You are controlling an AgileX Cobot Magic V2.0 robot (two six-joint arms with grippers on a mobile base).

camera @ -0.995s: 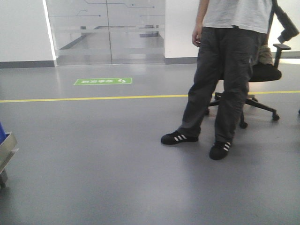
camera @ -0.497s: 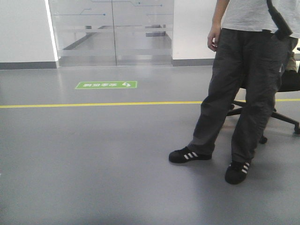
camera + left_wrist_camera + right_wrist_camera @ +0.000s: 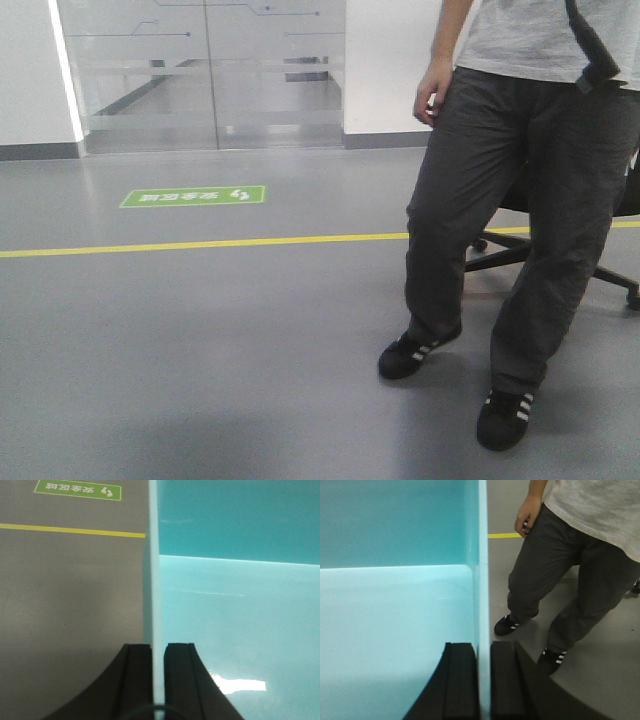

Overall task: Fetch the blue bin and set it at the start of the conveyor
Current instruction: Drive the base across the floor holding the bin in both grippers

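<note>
The blue bin, a pale aqua tub, fills the right of the left wrist view [image 3: 235, 605] and the left of the right wrist view [image 3: 395, 610]. My left gripper [image 3: 158, 652] is shut on the bin's left wall, one black finger outside and one inside. My right gripper [image 3: 484, 652] is shut on the bin's right wall the same way. The bin is held above the grey floor and looks empty inside. The conveyor start is out of view. Neither the bin nor the grippers show in the front view.
A person in dark trousers [image 3: 520, 210] and black shoes stands close at the right, also in the right wrist view [image 3: 560, 575]. A black office chair base [image 3: 560, 265] is behind him. A yellow floor line [image 3: 200, 243], green floor sign [image 3: 195, 196] and glass doors [image 3: 200, 70] lie ahead.
The front view has swung and moved nearer: the person looms larger at the right. The steel cart edge at the far left has left the view.
</note>
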